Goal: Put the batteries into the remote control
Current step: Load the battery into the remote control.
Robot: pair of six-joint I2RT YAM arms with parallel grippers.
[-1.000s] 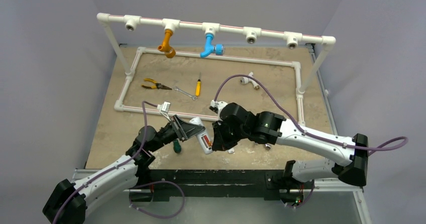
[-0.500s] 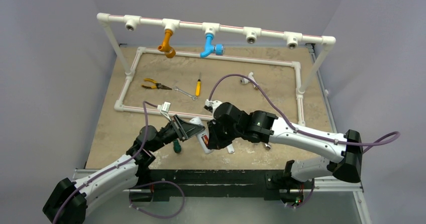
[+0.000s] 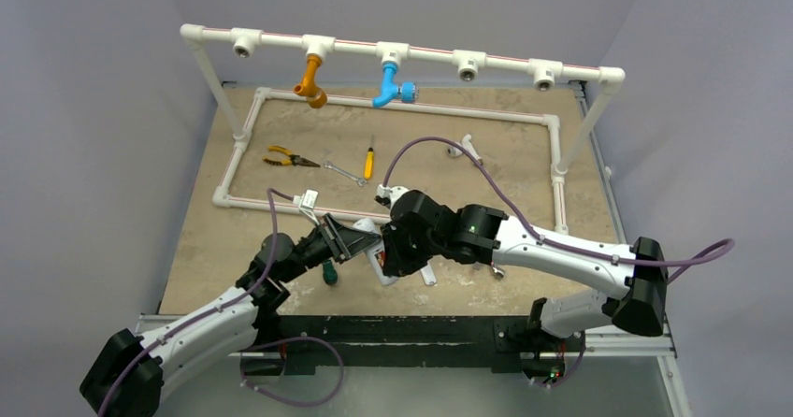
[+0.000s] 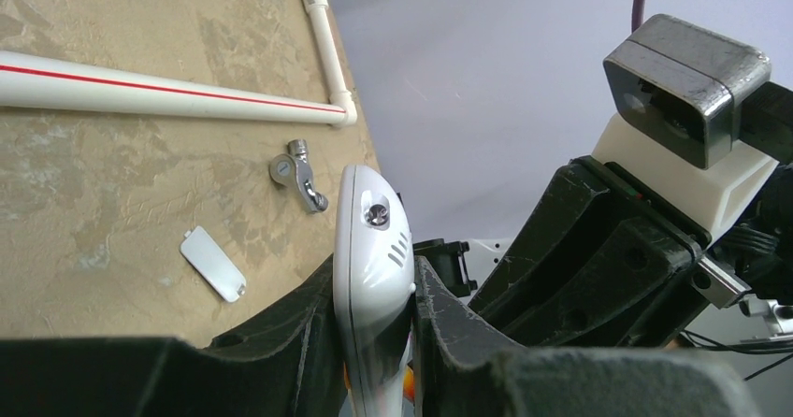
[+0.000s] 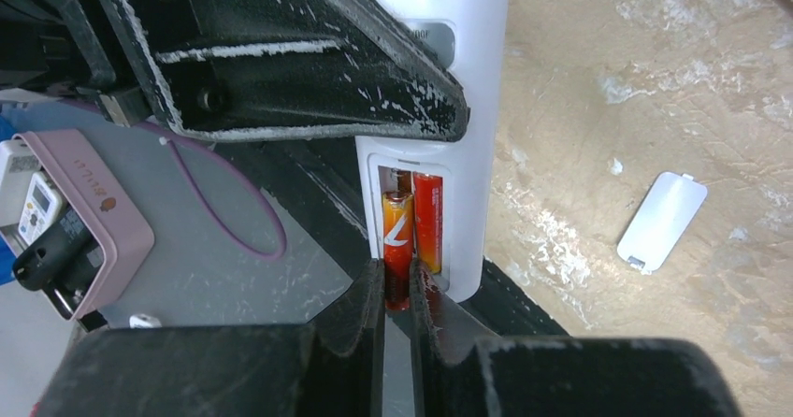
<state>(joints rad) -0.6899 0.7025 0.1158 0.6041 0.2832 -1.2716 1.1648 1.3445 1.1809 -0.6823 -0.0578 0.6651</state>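
Observation:
My left gripper [image 4: 374,281] is shut on the remote control [image 4: 372,235], a slim white handset held edge-on above the table's near edge [image 3: 379,260]. Its open battery bay faces the right wrist view [image 5: 472,108]. Two red-orange batteries lie side by side in the bay. My right gripper [image 5: 397,281] is shut on the dark lower end of the left battery [image 5: 396,235], which sticks out past the bay's rim. The right battery [image 5: 428,219] sits deeper in its slot. In the top view my right gripper [image 3: 393,256] presses against the remote, partly hiding the batteries.
The white battery cover [image 5: 662,221] lies on the tan table near a shiny metal fitting [image 4: 297,172]. A white pipe frame [image 3: 393,108] rings pliers [image 3: 285,159], a wrench [image 3: 346,174], a yellow screwdriver [image 3: 368,163] and a T-fitting [image 3: 463,148]. A green handle [image 3: 329,272] lies under my left arm.
My right arm has slid left, bringing its wrist closer against the remote. The left arm and the remote have stayed put.

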